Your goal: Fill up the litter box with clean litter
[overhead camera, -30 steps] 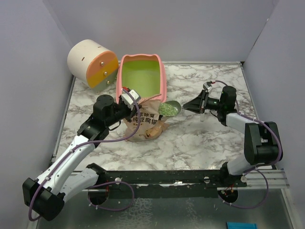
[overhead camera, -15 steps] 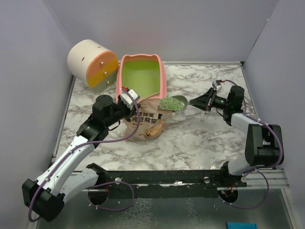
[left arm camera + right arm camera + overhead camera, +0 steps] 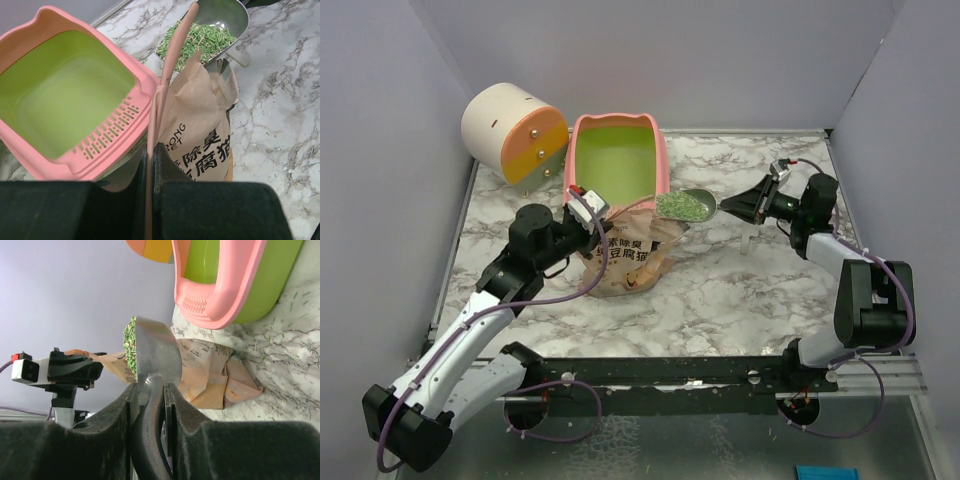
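Marbled counter (image 3: 740,290) carries all items. Litter box (image 3: 661,168), its green interior bare of granules, lies to the left of the right tool (image 3: 738,207), with its long axis running away from the arm bases. Pouch (image 3: 625,262) stands against the box's near end, its top edge clamped in the left tool (image 3: 590,213). Right tool is clamped on the handle of the scoop (image 3: 705,203). The bowl, loaded with clean litter (image 3: 680,207), hangs beside the box's near right corner. Judged next: carry the bowl left over the rim, then tip.

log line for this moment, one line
left gripper: shut on pouch edge | right gripper: shut on scoop handle | scoop: full of litter, beside litter box | litter box: no litter in it yet
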